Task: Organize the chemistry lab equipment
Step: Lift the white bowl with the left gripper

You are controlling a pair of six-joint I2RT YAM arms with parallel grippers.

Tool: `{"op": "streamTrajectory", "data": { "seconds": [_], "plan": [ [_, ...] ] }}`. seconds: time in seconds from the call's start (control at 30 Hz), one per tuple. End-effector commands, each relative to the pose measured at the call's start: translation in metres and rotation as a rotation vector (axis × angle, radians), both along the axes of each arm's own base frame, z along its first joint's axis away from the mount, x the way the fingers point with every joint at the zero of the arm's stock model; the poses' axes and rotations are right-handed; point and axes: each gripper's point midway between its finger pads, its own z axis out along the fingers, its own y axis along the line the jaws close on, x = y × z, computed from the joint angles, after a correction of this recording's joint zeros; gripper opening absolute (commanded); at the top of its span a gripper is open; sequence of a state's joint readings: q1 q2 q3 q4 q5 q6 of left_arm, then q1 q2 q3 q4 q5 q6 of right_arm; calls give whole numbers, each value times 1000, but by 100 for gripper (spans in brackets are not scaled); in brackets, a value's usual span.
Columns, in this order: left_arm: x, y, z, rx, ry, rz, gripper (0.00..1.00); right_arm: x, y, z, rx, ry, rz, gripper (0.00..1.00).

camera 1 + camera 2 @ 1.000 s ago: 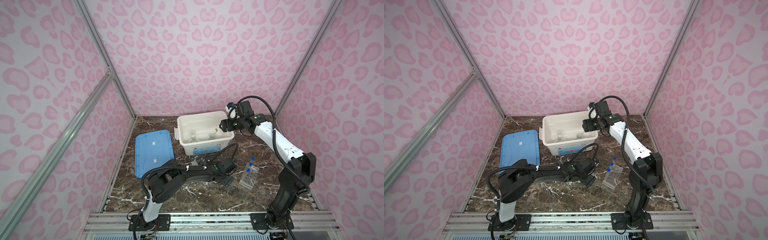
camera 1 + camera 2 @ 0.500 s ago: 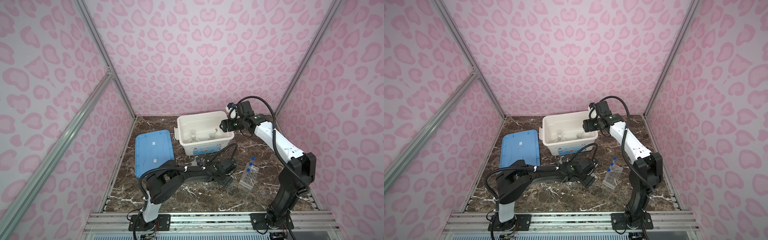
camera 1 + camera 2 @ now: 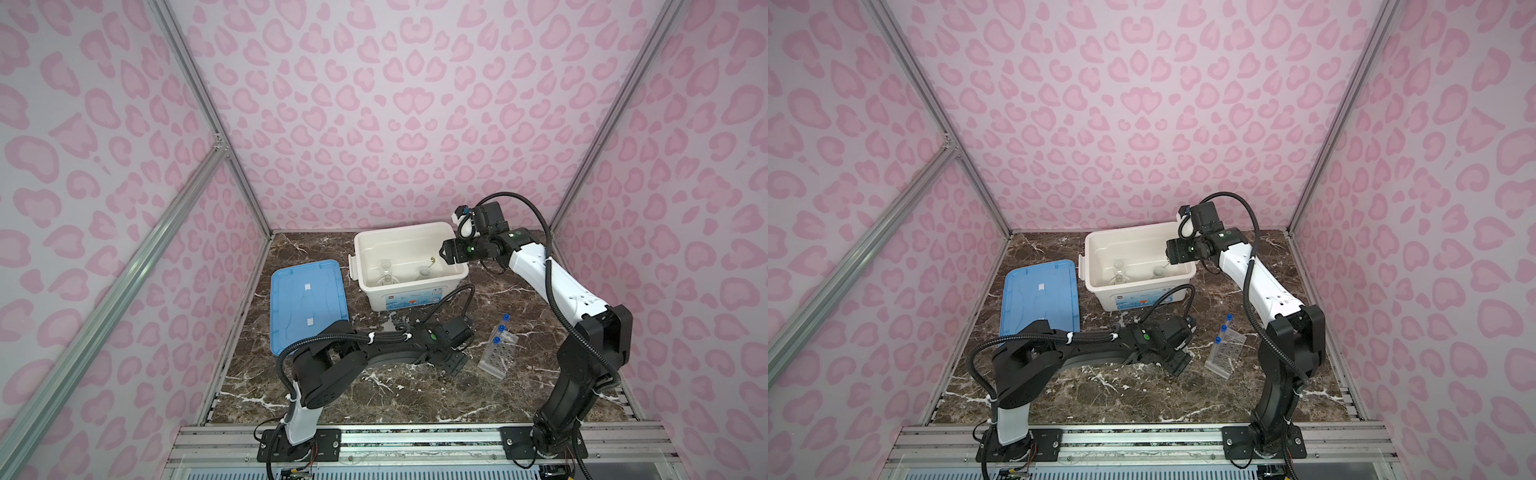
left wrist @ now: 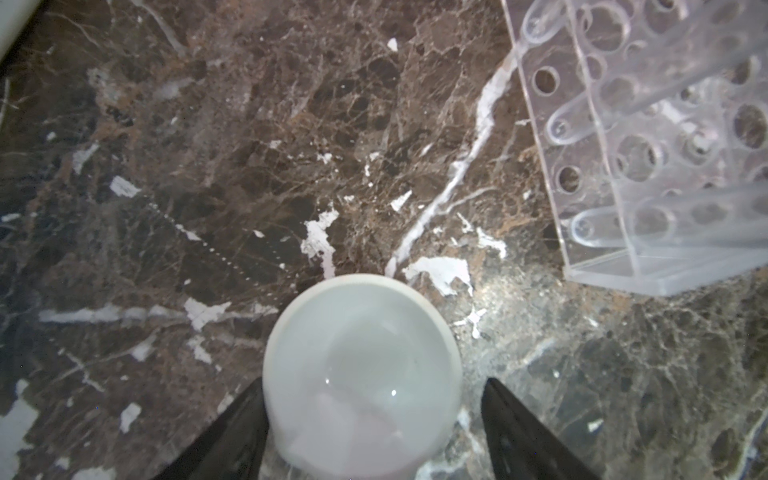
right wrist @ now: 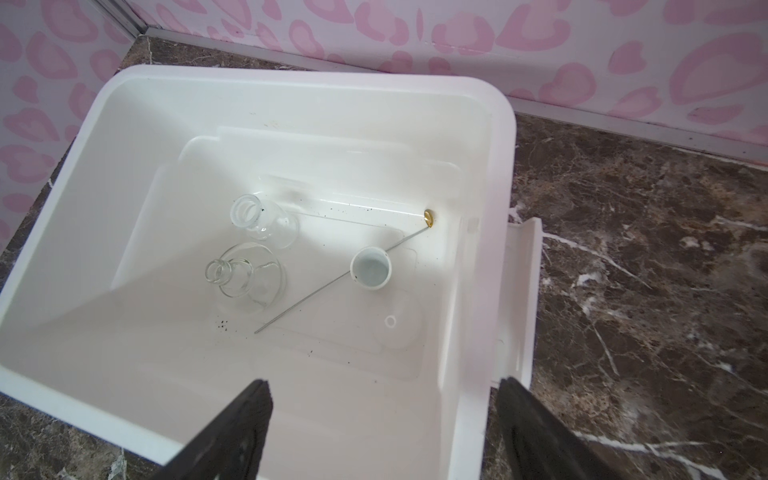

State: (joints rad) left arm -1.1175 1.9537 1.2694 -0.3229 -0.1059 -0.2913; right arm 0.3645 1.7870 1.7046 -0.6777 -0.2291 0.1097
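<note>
The marble table (image 3: 519, 291) was found as it had been a second earlier, with nothing shifted and both arms barely moved. The white storage box (image 3: 403, 227) was set at the far edge and the blue lid (image 3: 307, 303) along the left edge. The right gripper (image 5: 382, 381) was held released over the box's right rim. The tube rack (image 3: 498, 353) was placed toward the right edge, with three test tubes (image 3: 500, 328) in it. Two flasks (image 5: 262, 220) and a white dish (image 5: 371, 268) were seen inside the box. The left gripper (image 4: 374, 381) was spread, unclenched, around a second white dish (image 4: 361, 370) on the table near the rack.
</note>
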Motion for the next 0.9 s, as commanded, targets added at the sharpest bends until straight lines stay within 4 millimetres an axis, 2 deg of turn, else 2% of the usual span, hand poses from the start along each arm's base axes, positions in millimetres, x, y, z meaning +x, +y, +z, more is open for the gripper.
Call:
{"op": "streamTrajectory", "data": {
  "seconds": [0.0, 0.33, 0.47, 0.5, 0.87],
  "plan": [
    [2, 3, 5, 7, -9, 19, 82, 2, 1, -1, 7, -7, 3, 87],
    [12, -7, 12, 35, -72, -65, 85, 2, 0, -2, 6, -7, -2, 87],
    [10, -4, 3, 70, -69, -96, 85, 2, 0, -2, 6, -5, -3, 87],
    [14, -10, 9, 59, -78, -97, 85, 2, 0, -1, 8, -9, -3, 87],
    [12, -11, 0, 69, -50, -100, 83, 2, 0, 0, 11, -10, -2, 87]
  ]
}}
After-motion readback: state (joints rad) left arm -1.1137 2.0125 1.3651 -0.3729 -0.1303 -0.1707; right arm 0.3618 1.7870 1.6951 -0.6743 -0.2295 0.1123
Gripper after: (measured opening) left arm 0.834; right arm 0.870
